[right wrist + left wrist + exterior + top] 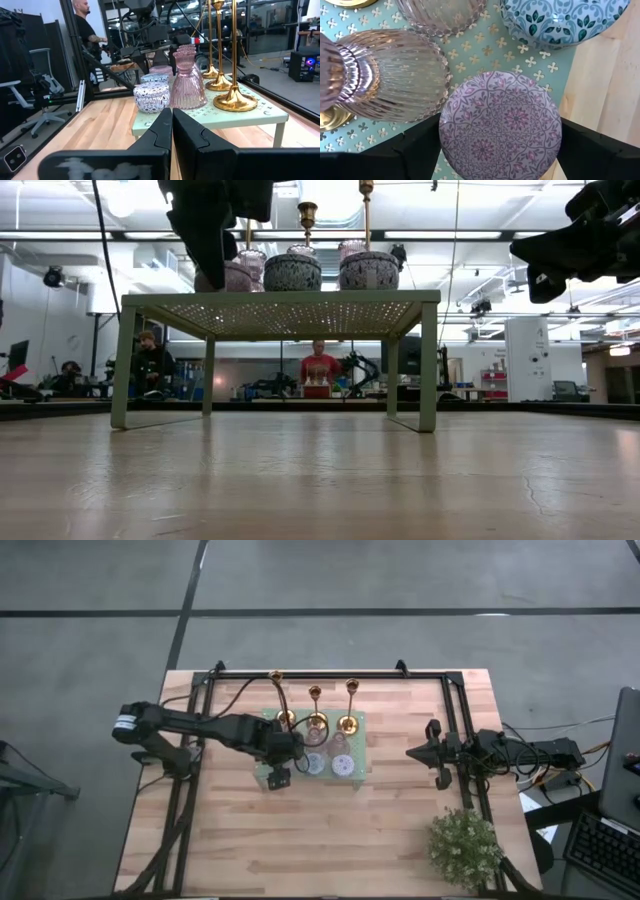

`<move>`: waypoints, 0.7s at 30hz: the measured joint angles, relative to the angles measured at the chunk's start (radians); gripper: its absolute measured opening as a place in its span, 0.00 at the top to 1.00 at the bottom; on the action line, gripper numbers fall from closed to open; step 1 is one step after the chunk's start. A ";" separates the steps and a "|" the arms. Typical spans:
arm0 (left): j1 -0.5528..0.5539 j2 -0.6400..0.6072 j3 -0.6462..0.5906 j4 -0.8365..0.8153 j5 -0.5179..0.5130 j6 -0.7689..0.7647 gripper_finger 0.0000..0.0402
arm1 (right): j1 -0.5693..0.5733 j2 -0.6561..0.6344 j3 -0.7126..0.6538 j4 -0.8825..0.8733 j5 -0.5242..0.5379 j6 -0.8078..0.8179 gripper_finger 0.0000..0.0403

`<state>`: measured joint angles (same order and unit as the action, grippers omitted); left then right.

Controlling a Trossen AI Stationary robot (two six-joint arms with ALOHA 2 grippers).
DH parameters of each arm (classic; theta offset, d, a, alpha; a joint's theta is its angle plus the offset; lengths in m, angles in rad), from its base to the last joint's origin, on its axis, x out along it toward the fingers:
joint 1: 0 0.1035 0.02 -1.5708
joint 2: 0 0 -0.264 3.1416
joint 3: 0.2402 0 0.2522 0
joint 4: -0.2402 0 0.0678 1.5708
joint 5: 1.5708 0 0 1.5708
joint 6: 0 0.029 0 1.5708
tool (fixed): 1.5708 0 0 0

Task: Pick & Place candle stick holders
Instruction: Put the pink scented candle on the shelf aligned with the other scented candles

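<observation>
Three gold candle stick holders (317, 710) stand by their round bases in the far row of a pale green perforated stand (358, 740); the right wrist view shows them too (234, 75). Pink ribbed glass pieces (395, 75) and patterned round tins sit beside them. My left gripper (275, 768) points down over the stand's near left end. It is open, with a finger (415, 147) on either side of a lavender patterned tin (500, 125). A blue tin (560, 20) sits beside that one. My right gripper (171, 130) waits shut at the table's right, level, pointing at the stand. My left gripper comes at the lavender tin from above, pointing steeply down, with one finger at each of two opposite sides of its round wall (445, 135). The tin rests on the stand. Whether the fingers touch it, I cannot tell.
A black tube frame (330, 673) runs round the table's far, left and right sides. A small bushy plant (465, 845) stands at the near right corner. A keyboard (610, 850) lies off the table's right edge. People (320, 365) are in the room beyond.
</observation>
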<state>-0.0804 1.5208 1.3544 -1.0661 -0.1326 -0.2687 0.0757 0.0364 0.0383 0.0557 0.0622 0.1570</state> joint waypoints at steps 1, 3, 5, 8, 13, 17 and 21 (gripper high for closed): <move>0.000 0.000 0.000 0.000 0.000 0.002 0.15 | 0.000 0.000 0.000 0.000 0.000 0.000 0.98; 0.000 0.000 0.001 -0.001 0.000 0.006 0.15 | 0.000 0.000 0.000 0.000 0.000 0.000 0.98; 0.000 0.000 0.007 -0.001 0.000 0.004 0.15 | 0.000 0.000 0.000 0.000 0.000 0.000 0.98; 0.000 0.000 0.019 -0.005 0.000 0.004 0.15 | 0.000 0.000 0.000 0.000 0.000 0.000 0.98; 0.000 -0.006 0.043 -0.040 0.000 0.006 0.15 | 0.000 0.000 0.000 0.000 0.000 0.000 0.98; 0.000 -0.020 0.062 -0.080 0.001 0.006 0.15 | 0.000 0.000 0.000 0.000 0.000 0.000 0.98; -0.002 -0.045 0.082 -0.130 0.003 0.004 0.15 | 0.000 0.000 0.000 0.000 0.000 0.000 0.98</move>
<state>-0.0822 1.4761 1.4366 -1.1957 -0.1295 -0.2652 0.0757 0.0360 0.0383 0.0559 0.0620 0.1570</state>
